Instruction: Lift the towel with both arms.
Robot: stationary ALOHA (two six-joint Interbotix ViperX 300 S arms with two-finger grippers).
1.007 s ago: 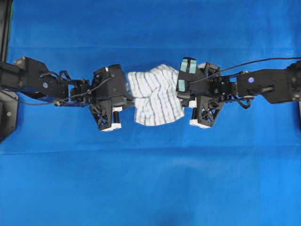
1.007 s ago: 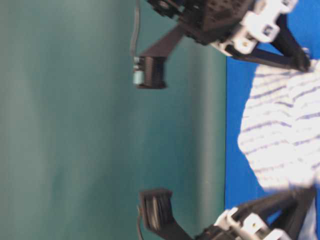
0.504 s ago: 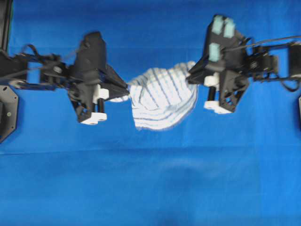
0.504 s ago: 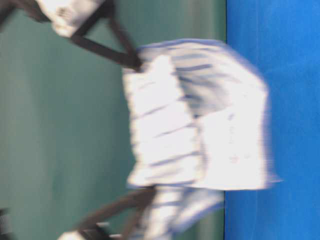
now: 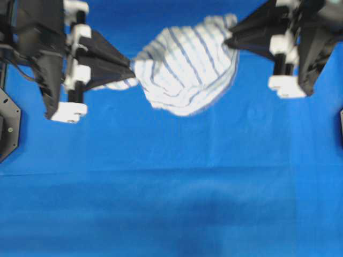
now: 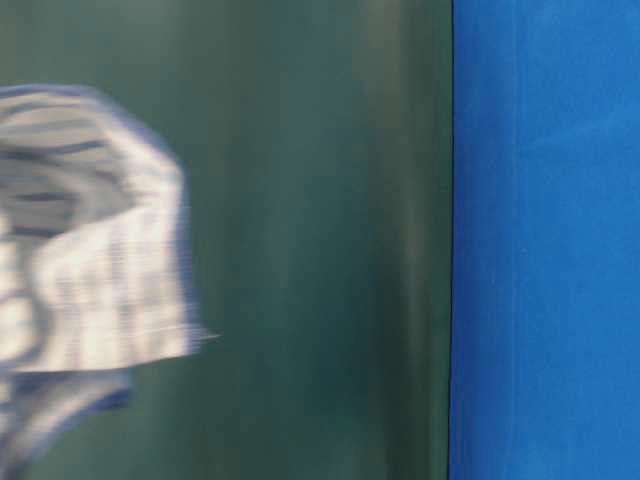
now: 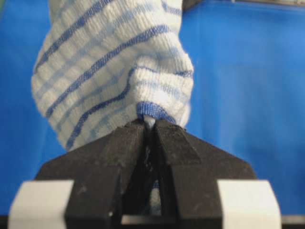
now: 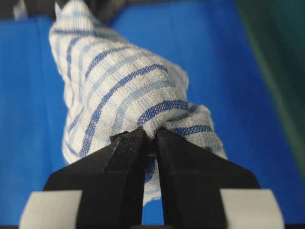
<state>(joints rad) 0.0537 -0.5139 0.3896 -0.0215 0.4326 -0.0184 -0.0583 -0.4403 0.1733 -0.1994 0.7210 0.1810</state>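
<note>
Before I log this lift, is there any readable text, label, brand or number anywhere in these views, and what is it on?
None readable in any view.
Towel: only blue stripes on white, no tag or print showing.
Left gripper and right gripper: plain black fingers and blank white blocks, no markings.
Blue table cover: plain, no writing.
The table-level view is too blurred to show any lettering.

light: bright, even | blur: towel [image 6: 90, 230] smeared at table level, overhead soft | wrist views: sharp

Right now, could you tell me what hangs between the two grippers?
In the overhead view, only the striped towel spans from the left gripper to the right gripper.
</note>
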